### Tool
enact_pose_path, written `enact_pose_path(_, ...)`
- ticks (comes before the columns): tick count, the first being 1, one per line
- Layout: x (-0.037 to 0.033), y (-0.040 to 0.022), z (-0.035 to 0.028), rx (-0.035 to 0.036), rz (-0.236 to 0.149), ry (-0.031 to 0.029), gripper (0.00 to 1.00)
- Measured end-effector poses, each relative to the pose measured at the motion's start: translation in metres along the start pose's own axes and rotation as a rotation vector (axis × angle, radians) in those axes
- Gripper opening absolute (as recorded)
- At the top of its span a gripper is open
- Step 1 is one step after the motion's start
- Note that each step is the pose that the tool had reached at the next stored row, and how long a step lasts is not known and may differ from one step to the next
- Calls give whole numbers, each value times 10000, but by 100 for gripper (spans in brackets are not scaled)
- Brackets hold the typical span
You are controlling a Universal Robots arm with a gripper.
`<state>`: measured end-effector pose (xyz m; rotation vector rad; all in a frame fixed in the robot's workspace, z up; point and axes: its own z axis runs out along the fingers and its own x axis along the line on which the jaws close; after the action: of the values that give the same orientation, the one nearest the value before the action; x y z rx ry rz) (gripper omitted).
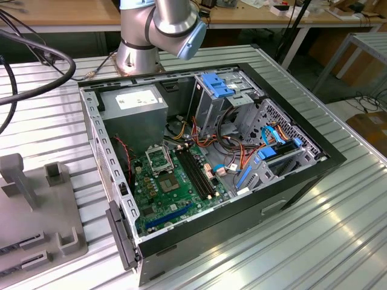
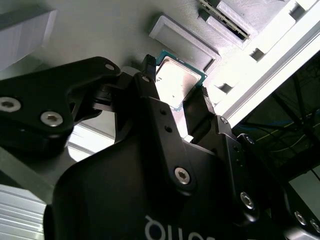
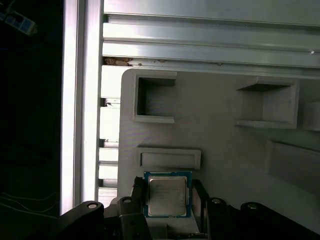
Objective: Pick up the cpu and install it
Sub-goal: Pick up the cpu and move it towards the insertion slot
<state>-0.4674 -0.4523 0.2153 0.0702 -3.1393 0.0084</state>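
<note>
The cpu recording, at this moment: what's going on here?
The robot arm's claw is closed on the cpu, gripping it by two opposite edges, with the chip's metal face toward the wrist cameras. It is at the grey holder tray, close to a small raised rectangular block. In the exterior view the open computer case lies on the slatted table with its motherboard exposed. The cpu is not in it yet.

Computer case (image 1: 290, 194) on table (image 1: 338, 241), open side up. Arm base (image 1: 138, 55) behind case. Parts tray (image 1: 36, 208) at exterior view's left of case. Inside case: power supply (image 1: 136, 115) at far end, motherboard (image 1: 162, 194) nearer. In both wrist views cpu (image 3: 167, 197) (image 2: 177, 81) just beside tray's raised block (image 3: 170, 158), gripper (image 3: 168, 186) straddling cpu.
</note>
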Motion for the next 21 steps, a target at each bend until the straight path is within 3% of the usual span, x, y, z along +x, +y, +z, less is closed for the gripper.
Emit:
enact_pose_path(9,0,0,-35,0,0,1,47)
enact_pose_path(21,-9,-1,-136,-31,-1,7,47)
